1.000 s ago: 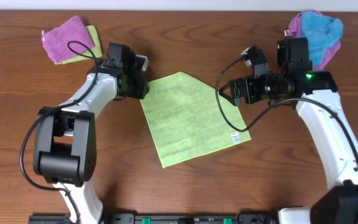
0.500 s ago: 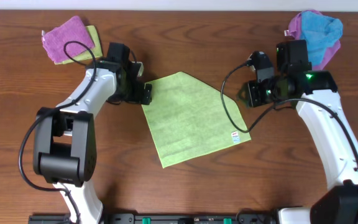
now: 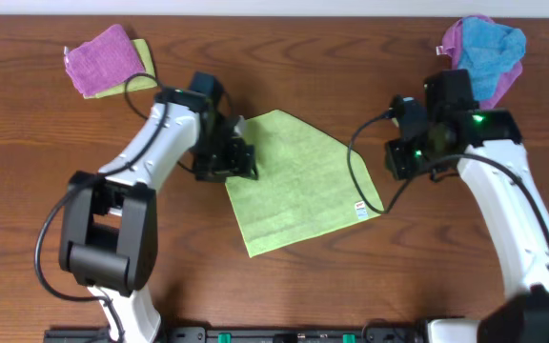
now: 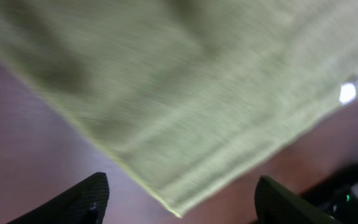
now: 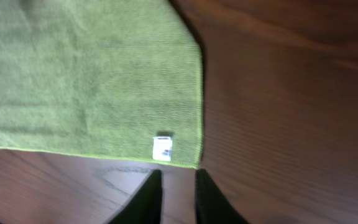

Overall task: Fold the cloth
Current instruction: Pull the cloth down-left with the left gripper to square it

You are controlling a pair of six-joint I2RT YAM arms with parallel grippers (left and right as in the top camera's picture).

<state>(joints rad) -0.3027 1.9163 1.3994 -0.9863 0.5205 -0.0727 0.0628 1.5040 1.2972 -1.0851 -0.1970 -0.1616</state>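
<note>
The cloth [image 3: 298, 181], a light lime-green towel, lies flat in the middle of the table with its white label [image 3: 359, 207] near the right corner. My left gripper [image 3: 240, 160] hangs over the cloth's left edge. In the left wrist view its jaws [image 4: 182, 183] stand wide open, and a corner of the cloth [image 4: 185, 112] points down between them, untouched. My right gripper [image 3: 392, 158] is over bare wood just right of the cloth. In the right wrist view its fingers [image 5: 178, 175] are parted by a narrow gap with nothing in it, a little short of the label [image 5: 162, 148].
A purple cloth [image 3: 106, 57] lies on a duller yellow-green one [image 3: 144, 76] at the back left. A blue cloth [image 3: 492, 46] sits on another purple one [image 3: 454, 38] at the back right, behind the right arm. Black cables loop off both wrists.
My left gripper has moved right and toward the front, from beside the cloth's back-left edge to over its left edge. My right gripper has drawn back to the right and narrowed from wide open.
</note>
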